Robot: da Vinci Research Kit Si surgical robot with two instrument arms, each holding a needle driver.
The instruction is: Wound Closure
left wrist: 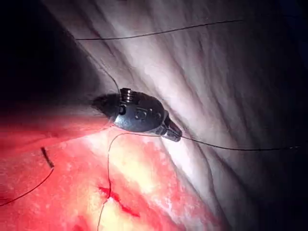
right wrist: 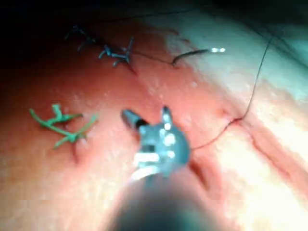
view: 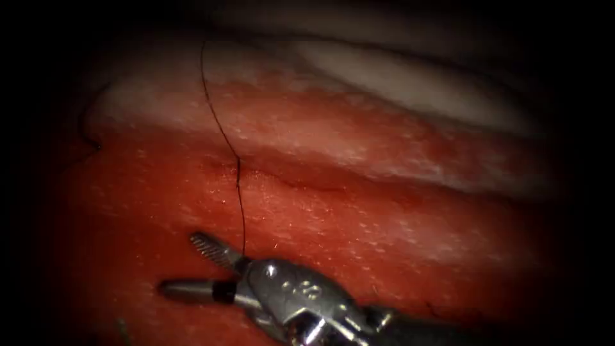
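Right tool (view: 186,266): jaws spread wide, gripping nothing; thread (view: 240,205) runs down to their hinge.
Left tool (left wrist: 142,115): jaw tips closed together at the thread; thread passes beside it.
Needle (right wrist: 195,54): lying on the tissue (view: 384,211), apart from both tools; whether its tip is buried is unclear.
Cut (view: 282,179): thread enters there.

The right tool (view: 195,266) is polished, glossy metal with 1 ridged jaw face. The tissue (view: 384,218) looks moist, grainy and matt. The thread (view: 240,198) is thin, dark and smooth.
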